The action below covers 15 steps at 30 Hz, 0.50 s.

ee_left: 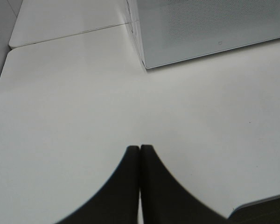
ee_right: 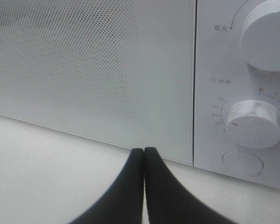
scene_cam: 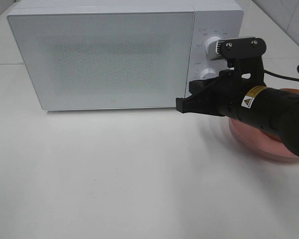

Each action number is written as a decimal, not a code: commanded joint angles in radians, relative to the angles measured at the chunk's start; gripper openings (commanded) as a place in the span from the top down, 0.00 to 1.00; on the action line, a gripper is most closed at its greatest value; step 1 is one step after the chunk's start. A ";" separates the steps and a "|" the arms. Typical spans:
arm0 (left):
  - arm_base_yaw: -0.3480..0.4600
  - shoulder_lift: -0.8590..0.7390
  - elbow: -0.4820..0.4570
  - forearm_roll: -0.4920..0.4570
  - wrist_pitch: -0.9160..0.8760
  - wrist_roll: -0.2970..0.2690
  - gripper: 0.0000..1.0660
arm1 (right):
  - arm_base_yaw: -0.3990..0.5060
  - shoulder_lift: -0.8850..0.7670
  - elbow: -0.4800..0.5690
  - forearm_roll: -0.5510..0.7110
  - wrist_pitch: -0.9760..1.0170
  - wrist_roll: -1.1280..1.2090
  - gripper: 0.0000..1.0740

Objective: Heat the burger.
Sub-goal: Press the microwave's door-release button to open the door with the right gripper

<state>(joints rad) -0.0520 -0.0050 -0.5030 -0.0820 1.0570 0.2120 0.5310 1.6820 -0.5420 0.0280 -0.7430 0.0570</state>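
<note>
Before 1 microwave, 2 dials: 1 closed right pincer, 1 plate.

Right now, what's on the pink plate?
Most likely the burger: parts of something orange-brown show. The right arm covers the rest of it.

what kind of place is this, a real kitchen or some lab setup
Most likely a lab bench staged as a kitchen corner: a white microwave with two dials stands on a plain white table, a pink plate sits near it, and a black robot arm reaches in.
</note>
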 commanded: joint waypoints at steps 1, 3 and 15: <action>0.001 -0.021 0.004 -0.004 -0.014 -0.001 1.00 | 0.005 0.053 -0.016 0.001 -0.038 0.107 1.00; 0.001 -0.021 0.004 -0.004 -0.014 -0.001 1.00 | 0.005 0.075 -0.031 0.001 -0.039 0.170 1.00; 0.001 -0.021 0.004 -0.004 -0.014 -0.001 1.00 | 0.005 0.169 -0.096 0.009 -0.108 0.769 0.99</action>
<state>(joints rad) -0.0520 -0.0050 -0.5030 -0.0820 1.0570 0.2120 0.5310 1.8370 -0.6260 0.0360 -0.7950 0.6850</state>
